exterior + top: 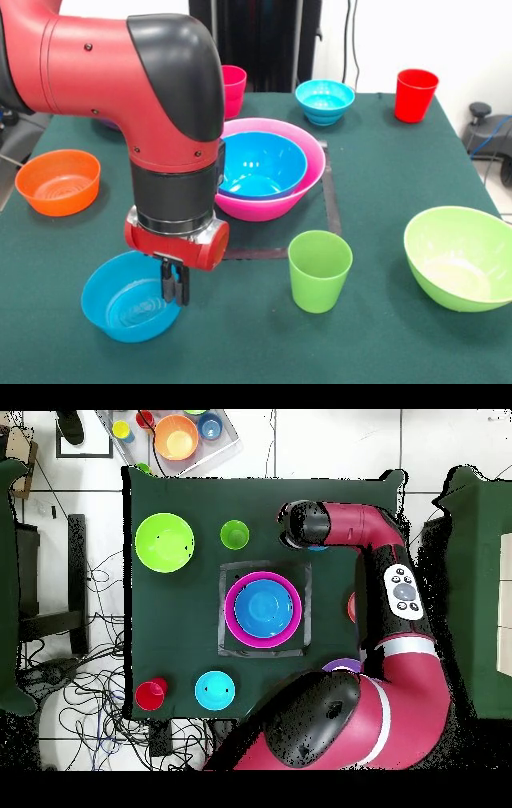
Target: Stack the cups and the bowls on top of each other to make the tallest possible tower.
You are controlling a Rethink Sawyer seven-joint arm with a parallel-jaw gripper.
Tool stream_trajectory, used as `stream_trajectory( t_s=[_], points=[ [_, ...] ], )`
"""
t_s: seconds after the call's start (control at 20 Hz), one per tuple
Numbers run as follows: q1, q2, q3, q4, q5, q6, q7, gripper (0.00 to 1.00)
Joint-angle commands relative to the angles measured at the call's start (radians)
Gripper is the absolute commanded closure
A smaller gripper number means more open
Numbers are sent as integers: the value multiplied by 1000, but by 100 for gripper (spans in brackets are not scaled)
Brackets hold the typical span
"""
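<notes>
Green table (400, 184): hand (175, 286), fingers nearly together, over blue bowl's (120, 308) rim.

Bare table (384, 192) between pink bowl (308, 172), lime bowl (460, 256)

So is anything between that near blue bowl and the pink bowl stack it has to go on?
Nothing visible: the pincer is at the blue bowl, and bare cloth lies between it and the pink bowl. The green cup stands off to one side.
</notes>
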Motion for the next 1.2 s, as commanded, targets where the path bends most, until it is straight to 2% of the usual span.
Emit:
stream_trajectory(
  t_s=[0.05, 0.25, 0.4, 0.55, 0.75, 1.05, 1.2],
  points=[
    [9, 44, 43, 24, -49, 58, -246, 100],
    [7, -4, 34, 53, -41, 91, -252, 100],
    [2, -74, 22, 102, -25, 135, -254, 100],
    [-4, -169, 12, 135, -2, 232, -276, 100],
    [13, -260, -1, 136, 22, 362, -257, 100],
    [58, -317, -13, 97, 29, 502, -177, 100],
    [66, -329, -10, 92, 28, 530, -151, 100]
  ],
)
